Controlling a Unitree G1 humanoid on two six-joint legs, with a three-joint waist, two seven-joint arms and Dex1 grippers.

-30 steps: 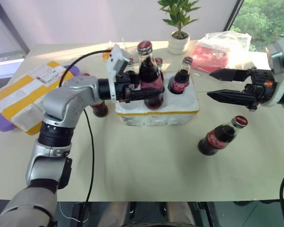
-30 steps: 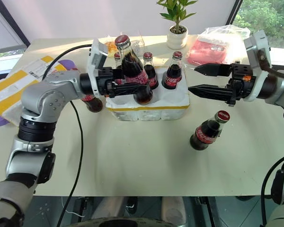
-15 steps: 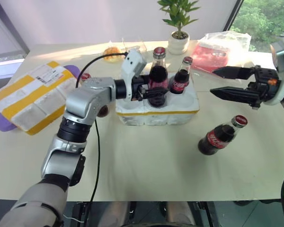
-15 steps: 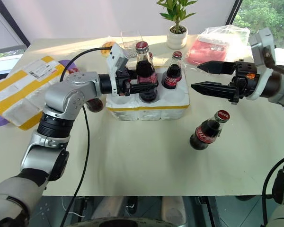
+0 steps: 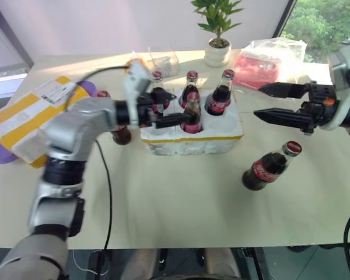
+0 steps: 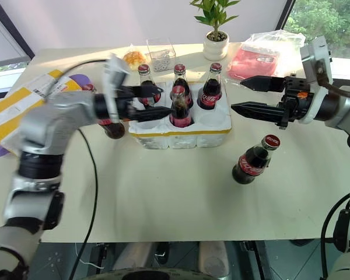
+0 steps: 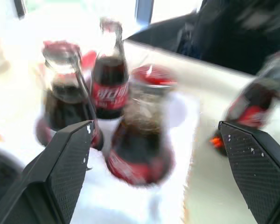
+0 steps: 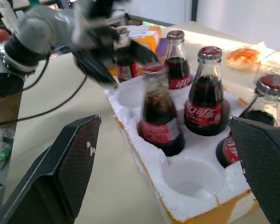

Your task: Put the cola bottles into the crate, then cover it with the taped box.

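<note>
An office or lab by a window: a cream table (image 5: 181, 198), a potted plant (image 5: 217, 35) at 12 o'clock, blinds behind, trees (image 5: 324, 23) at 1 o'clock.

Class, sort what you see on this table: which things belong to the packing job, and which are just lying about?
Job:
- cola bottles
- crate

Lying about:
- taped box
- potted plant
- red packet in plastic bag
- clear tub

left gripper (image 5: 178, 115) released cola bottle (image 5: 192, 115) into crate (image 5: 192, 137).
</note>
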